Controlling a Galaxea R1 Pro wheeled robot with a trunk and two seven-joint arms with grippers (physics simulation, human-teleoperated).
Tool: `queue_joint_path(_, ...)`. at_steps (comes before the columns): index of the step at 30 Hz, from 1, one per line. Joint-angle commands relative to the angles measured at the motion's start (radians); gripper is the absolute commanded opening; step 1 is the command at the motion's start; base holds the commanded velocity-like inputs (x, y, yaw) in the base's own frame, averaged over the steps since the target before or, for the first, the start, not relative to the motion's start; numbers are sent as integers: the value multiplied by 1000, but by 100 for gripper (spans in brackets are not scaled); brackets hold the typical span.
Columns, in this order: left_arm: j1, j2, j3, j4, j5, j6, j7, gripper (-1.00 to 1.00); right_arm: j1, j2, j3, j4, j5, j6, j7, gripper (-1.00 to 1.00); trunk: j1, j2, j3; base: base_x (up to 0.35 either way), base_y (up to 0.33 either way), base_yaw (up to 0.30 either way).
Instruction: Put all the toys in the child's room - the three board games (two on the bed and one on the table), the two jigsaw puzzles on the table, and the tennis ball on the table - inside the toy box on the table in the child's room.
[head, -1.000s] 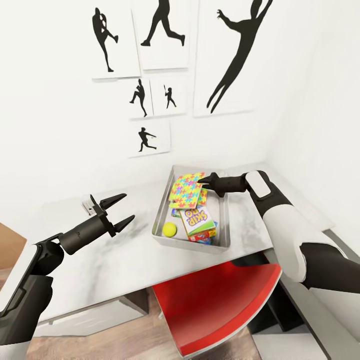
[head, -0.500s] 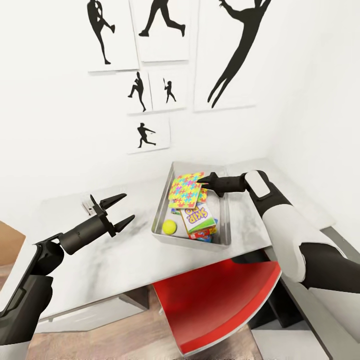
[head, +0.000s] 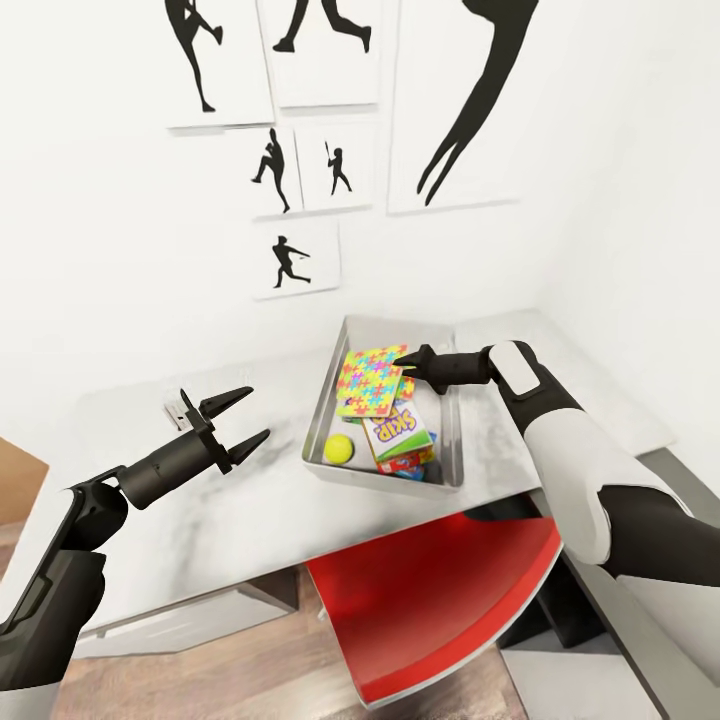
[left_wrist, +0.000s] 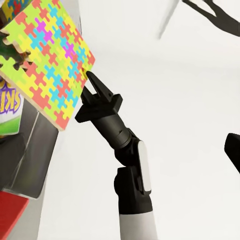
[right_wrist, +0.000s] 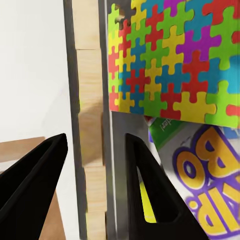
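Note:
The toy box (head: 327, 392) stands on the table (head: 250, 500) near the right wall. Inside it, a jigsaw puzzle (head: 369, 381) lies tilted on top of the other toys. Below it are a white-and-green board game (head: 395, 432) with big letters and the tennis ball (head: 339, 448). My right gripper (head: 399, 364) hovers open at the puzzle's far corner, holding nothing. The right wrist view shows its fingers (right_wrist: 45, 170) apart over the box's wall, beside the puzzle (right_wrist: 175, 65) and game (right_wrist: 205, 170). My left gripper (head: 250, 416) is open above the table, left of the box.
A red chair seat (head: 440, 600) sits under the table's front edge below the box. A small dark and white part is fixed to my left gripper. Black silhouette posters (head: 300, 150) hang on the wall behind. Wooden floor shows in front.
The whole view has shifted slightly, so the posters and toy box sit a little higher in the picture. Both grippers and the toys keep their places.

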Motion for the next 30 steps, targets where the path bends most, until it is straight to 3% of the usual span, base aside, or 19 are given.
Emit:
queue_joint_path(1,-1,0,1,-1,11,2,10,100,-1,1,-5,0,10,4,8,-100,0,-2,-3,0,0,0)
queue_joint_path(24,0,0,1,-1,11,4,9,100,-2,5,-5,-3,10,3,8,-100,0,-2,-41,0,0,0)
queue_joint_path(30,0,0,1,-1,11,4,9,100,-36,6,-5,-3,11,3,8,-100,0,-2,-51,0,0,0)
